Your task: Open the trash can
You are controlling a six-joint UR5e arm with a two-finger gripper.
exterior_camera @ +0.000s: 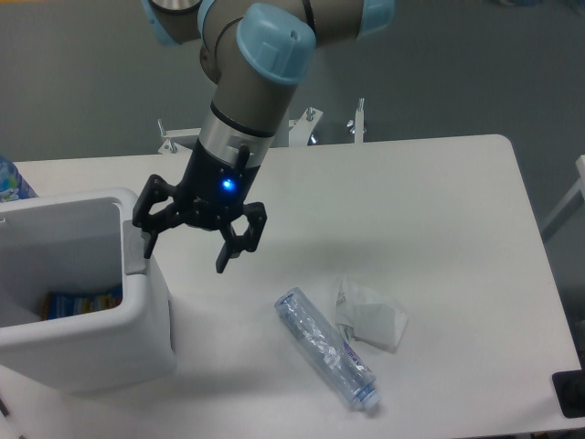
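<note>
From the fixed camera we see the trash can (137, 315) at the left edge of the white table (439, 210), a big boxy white bin partly cut off by the frame. Its top stands open and we can look down into it: a blue and yellow package (80, 300) lies at the bottom, though we cannot read what it is. A small grey push tab (136, 259) sits on the rim at the bin's right side.

The gripper (186, 250) hangs over that right rim, its jaws spread wide and holding nothing. One black finger (149, 236) comes down just at the grey tab; whether it touches we cannot tell from this angle. The other finger (230, 247) hangs over bare table to the right of the bin. A blue light glows on the gripper body above them.

Well to the right of the bin, a clear plastic bottle (327, 349) lies on its side on the table, and a crumpled white tissue (369, 316) rests just beside it, touching or nearly so.
</note>
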